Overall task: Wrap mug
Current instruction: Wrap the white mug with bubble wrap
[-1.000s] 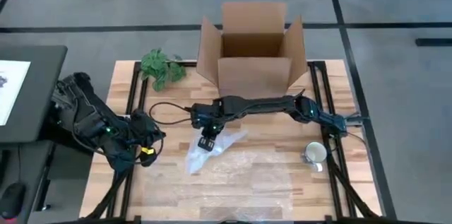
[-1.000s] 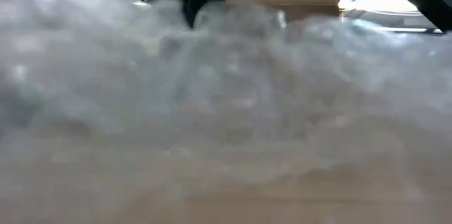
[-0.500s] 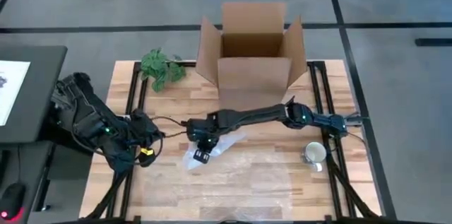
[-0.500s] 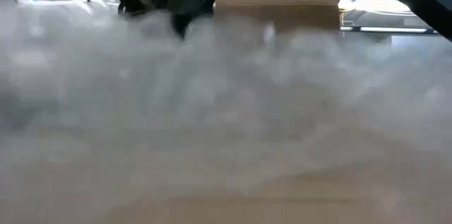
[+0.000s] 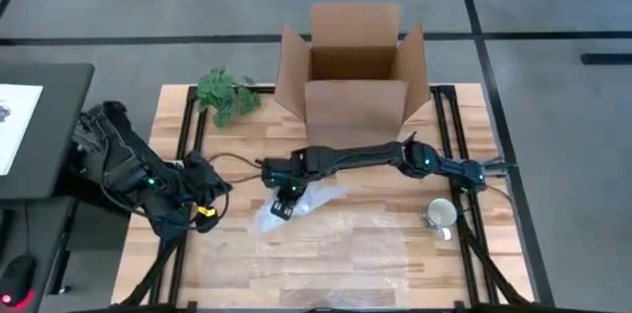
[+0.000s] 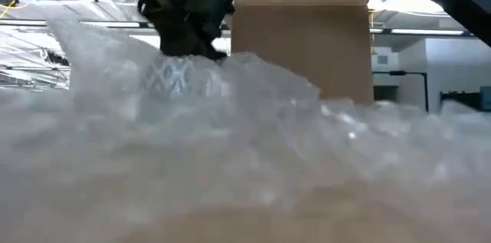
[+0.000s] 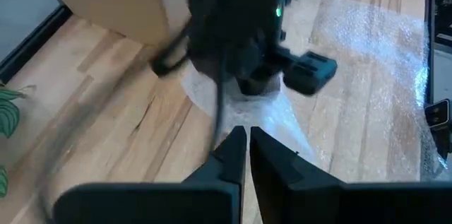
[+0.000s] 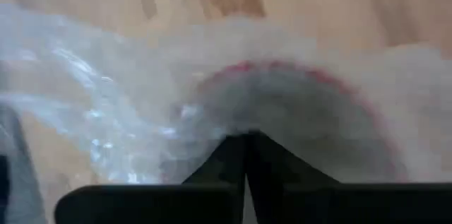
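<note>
Right gripper (image 5: 281,206) pinches crinkled clear bubble wrap (image 5: 326,234)

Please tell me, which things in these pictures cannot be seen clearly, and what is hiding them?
- Right claw: in the high view too small to tell whether it pinches the bubble wrap; in the low view the raised wrap covers its tips.
- Right wrist view: a dark round shape with a reddish edge lies under blurred wrap; what it is cannot be told.
- Mug: seen whole only in the high view, too small for detail.
- Box: the low view cuts off its top.
</note>
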Controlling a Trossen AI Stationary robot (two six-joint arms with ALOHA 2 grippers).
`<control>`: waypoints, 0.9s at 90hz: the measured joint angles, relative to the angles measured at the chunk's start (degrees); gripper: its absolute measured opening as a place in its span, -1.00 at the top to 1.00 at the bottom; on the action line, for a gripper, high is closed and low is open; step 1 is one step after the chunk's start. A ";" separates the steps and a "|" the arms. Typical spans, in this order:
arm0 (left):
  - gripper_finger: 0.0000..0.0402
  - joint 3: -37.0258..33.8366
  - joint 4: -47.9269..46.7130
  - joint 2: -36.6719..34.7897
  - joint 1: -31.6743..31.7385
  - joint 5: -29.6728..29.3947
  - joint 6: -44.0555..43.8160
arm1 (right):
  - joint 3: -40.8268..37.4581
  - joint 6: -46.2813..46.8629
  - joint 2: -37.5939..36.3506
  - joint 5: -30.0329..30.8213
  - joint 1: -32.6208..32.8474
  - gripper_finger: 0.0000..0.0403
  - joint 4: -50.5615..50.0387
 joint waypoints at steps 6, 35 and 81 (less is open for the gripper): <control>1.00 0.00 0.00 0.00 0.00 -0.17 0.01 | 0.25 0.85 -1.98 -0.04 -0.27 1.00 -0.98; 1.00 0.00 0.03 0.00 -0.01 -0.84 -0.19 | 0.22 0.55 1.59 0.61 0.47 1.00 -3.76; 1.00 0.00 0.22 0.01 0.00 -1.57 -2.03 | 0.84 -2.61 7.92 6.58 0.83 1.00 -4.19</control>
